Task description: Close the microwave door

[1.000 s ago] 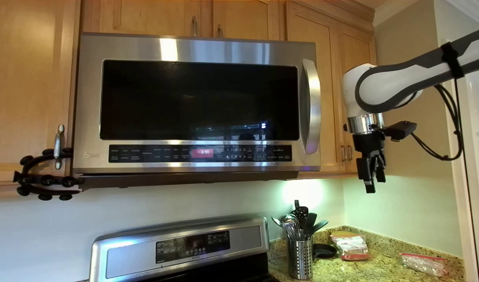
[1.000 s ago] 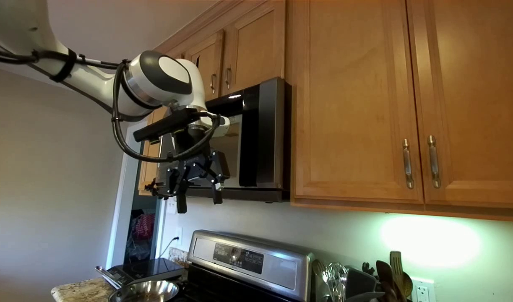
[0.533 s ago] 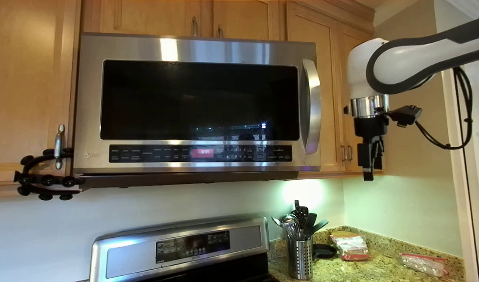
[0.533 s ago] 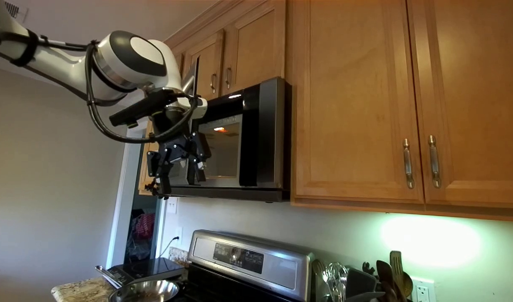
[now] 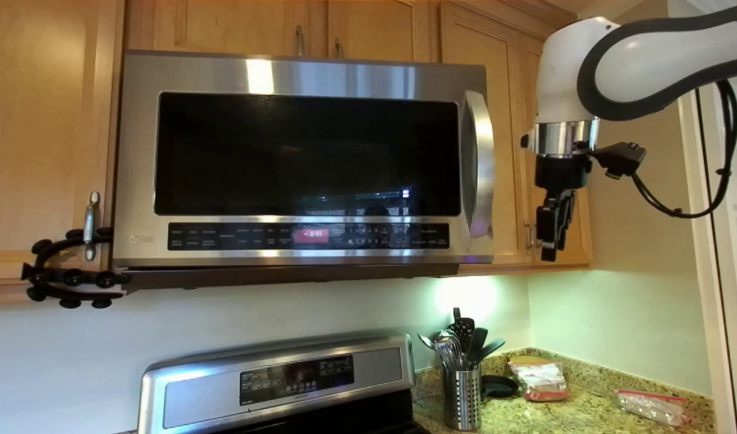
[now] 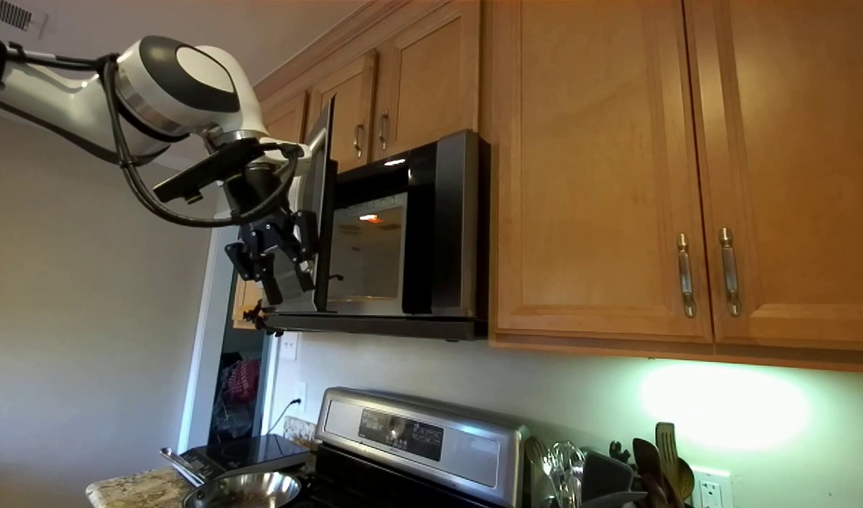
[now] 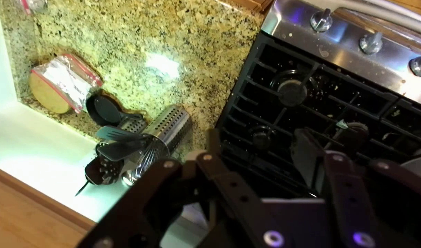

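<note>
The microwave door (image 5: 308, 157) has a steel frame, a dark glossy window and a curved vertical handle (image 5: 479, 163) at its right edge. In an exterior view from the side, the door (image 6: 327, 233) stands ajar, swung out from the microwave body (image 6: 456, 226), with a dark gap behind it. My gripper (image 5: 555, 248) points down, to the right of the handle and around the door's lower part in height. It also shows (image 6: 290, 283) in front of the door's outer side; whether it touches is unclear. In the wrist view the fingers (image 7: 258, 134) are apart with nothing between them.
Wooden cabinets (image 6: 600, 169) flank the microwave. Below are the stove (image 5: 278, 380), a steel utensil holder (image 5: 463, 398) and plastic bags (image 5: 540, 380) on the granite counter. A black flexible tripod (image 5: 73, 277) hangs at the left cabinet. A pan (image 6: 248, 488) sits below.
My arm and gripper have risen and drawn back from the microwave, leftward in the side-on exterior view, uncovering more of the door's edge. The door has not moved.
</note>
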Controlling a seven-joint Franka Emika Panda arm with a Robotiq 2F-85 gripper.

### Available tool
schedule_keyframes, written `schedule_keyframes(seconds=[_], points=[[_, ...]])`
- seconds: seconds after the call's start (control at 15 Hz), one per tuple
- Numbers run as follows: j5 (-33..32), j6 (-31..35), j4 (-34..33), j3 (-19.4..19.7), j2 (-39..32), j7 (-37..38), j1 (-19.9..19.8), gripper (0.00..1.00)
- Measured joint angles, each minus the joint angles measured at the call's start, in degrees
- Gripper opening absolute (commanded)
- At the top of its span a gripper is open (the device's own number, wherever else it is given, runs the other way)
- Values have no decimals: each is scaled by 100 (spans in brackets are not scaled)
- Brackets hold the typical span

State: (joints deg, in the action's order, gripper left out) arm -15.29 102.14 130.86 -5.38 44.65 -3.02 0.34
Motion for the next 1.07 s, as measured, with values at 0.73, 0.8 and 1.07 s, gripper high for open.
schedule_keyframes(seconds=[0.73,0.8,1.07], points=[[94,843,-446,-397,-266,340,130,4],[94,1064,-445,-386,-329,343,130,4],[107,1720,-444,-320,-650,344,122,3]])
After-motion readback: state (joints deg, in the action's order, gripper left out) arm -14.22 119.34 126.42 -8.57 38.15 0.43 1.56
